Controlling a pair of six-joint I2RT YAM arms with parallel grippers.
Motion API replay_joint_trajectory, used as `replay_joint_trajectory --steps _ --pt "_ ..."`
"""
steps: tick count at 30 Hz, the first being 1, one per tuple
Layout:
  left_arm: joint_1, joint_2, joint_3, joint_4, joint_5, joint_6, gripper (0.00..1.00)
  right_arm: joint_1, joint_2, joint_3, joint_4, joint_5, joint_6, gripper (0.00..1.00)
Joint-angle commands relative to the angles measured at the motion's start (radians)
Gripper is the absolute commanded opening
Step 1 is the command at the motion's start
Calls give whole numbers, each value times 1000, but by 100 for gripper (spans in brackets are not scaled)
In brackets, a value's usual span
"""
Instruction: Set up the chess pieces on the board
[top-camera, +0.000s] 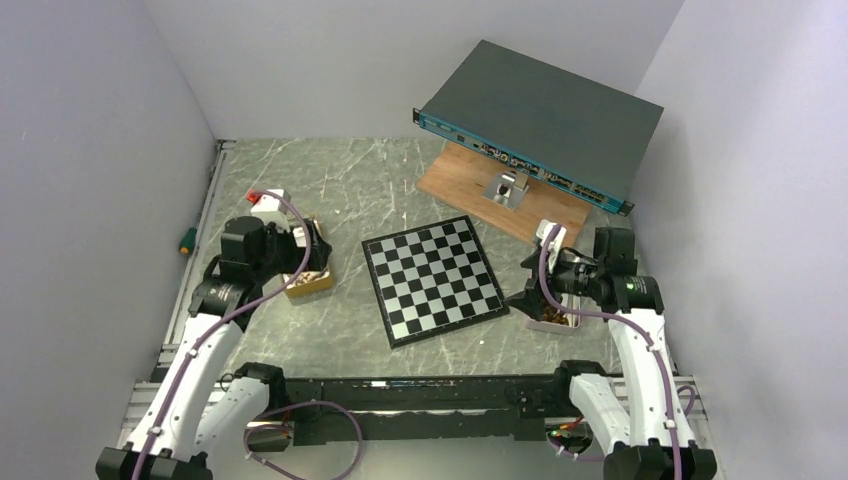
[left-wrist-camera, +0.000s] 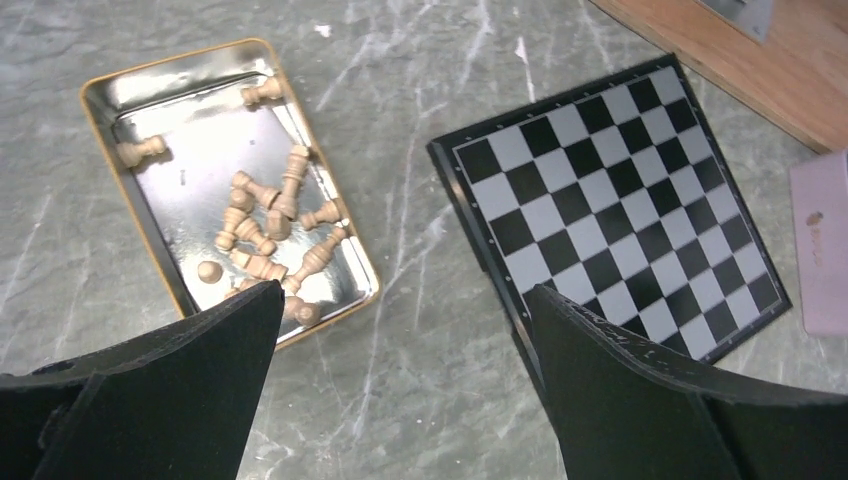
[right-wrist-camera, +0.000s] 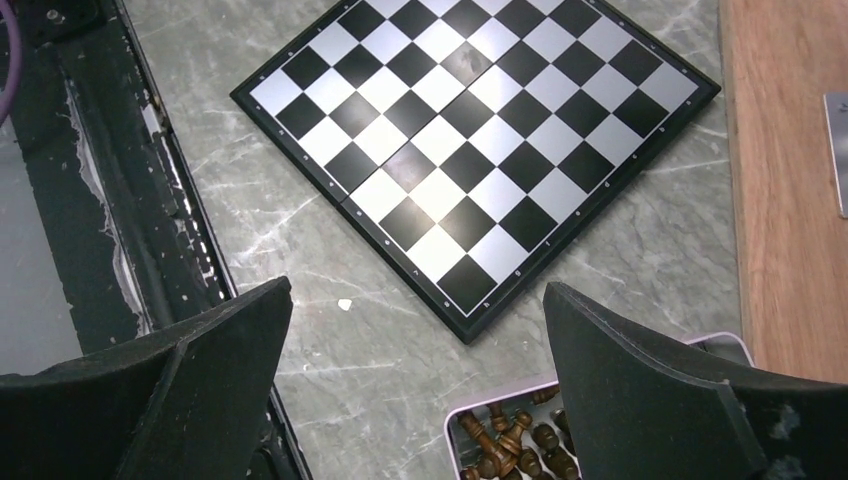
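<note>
The board (top-camera: 431, 279) lies flat in the middle of the table with no pieces on it; it also shows in the left wrist view as the board (left-wrist-camera: 620, 200) and in the right wrist view as the board (right-wrist-camera: 470, 130). Several light tan chess pieces (left-wrist-camera: 265, 225) lie tumbled in a gold-rimmed tin (left-wrist-camera: 372, 285) left of it. Several dark brown chess pieces (right-wrist-camera: 515, 440) fill a pale-rimmed tin (right-wrist-camera: 455, 415) at its right. My left gripper (left-wrist-camera: 405, 290) hovers open between the tan tin and the board. My right gripper (right-wrist-camera: 418, 287) hovers open over the dark tin's edge.
A brown wooden plank (top-camera: 500, 200) with a small metal bracket (top-camera: 505, 188) lies behind the board, and a dark rack unit (top-camera: 540, 115) leans over it. The tin right of the board is pink. A green-handled tool (top-camera: 186, 240) sits at the left wall.
</note>
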Motion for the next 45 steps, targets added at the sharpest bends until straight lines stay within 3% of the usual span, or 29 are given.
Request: replay_joint_trajectory --steps 1,5,13,18,32,45 --pt "74 24 -5 75 -10 -39 100 11 36 54 -26 -44 -69 100" --pt "110 144 29 59 -75 1 96 24 47 44 -15 -1 -59 100" --pt "126 446 165 7 -64 28 64 28 109 60 -29 50 -55 100" --pt "109 526 170 13 -113 -3 55 32 139 66 -41 58 -56 100" --pt "79 649 191 16 -190 -5 41 34 130 55 -25 67 -42 100" --pt "79 755 207 62 -188 -15 37 37 126 52 -20 76 -38 100"
